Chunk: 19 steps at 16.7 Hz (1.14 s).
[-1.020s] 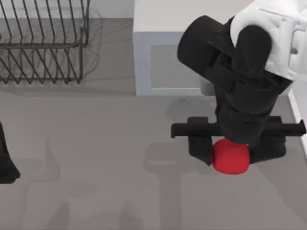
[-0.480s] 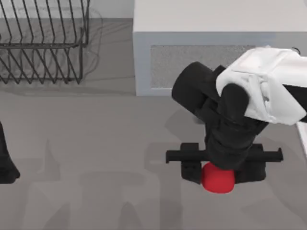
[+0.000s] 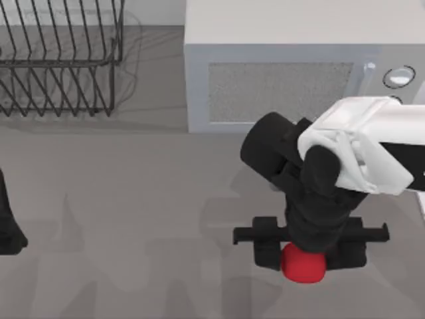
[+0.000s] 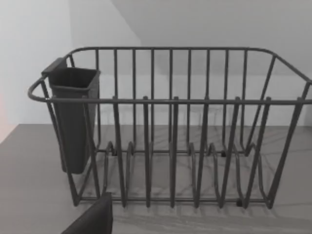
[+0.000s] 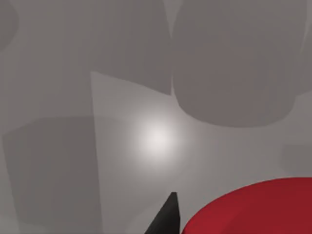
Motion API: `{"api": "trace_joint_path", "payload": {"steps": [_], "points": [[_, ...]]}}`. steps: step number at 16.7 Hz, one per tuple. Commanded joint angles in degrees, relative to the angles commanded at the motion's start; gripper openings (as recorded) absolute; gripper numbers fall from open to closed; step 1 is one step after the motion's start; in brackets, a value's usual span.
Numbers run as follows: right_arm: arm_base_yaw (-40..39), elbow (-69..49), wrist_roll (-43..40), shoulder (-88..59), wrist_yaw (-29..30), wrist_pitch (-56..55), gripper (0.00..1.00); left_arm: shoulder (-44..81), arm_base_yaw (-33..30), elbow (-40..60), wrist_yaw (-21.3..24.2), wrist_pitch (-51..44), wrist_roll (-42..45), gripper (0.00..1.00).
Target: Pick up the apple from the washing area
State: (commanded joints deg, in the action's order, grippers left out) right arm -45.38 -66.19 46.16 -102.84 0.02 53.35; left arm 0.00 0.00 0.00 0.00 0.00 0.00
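My right gripper (image 3: 303,250) pinches the apple (image 3: 303,264) between its fingers toward the table's front-right, in front of the microwave (image 3: 265,60), so the grab looks done, lifting clear possibly left; left arm parked at left edge.

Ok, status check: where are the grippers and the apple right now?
Right gripper over the table's right side, in front of the microwave, shut on the apple. Left arm parked at the left edge. Nothing in the way.

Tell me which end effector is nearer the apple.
Right. The right end effector sits directly over the apple; the left arm is parked at the table's far left edge.
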Motion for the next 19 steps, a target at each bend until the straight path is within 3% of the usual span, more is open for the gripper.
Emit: {"api": "trace_joint_path", "payload": {"steps": [13, 19], "points": [[0.0, 0.0, 0.0, 0.0, 0.0, 0.0, 0.98, 0.0, 0.0, 0.0, 0.0, 0.0, 0.0, 1.0], [0.0, 0.0, 0.0, 0.0, 0.0, 0.0, 1.0, 0.0, 0.0, 0.0, 0.0, 0.0, 0.0, 1.0]]}}
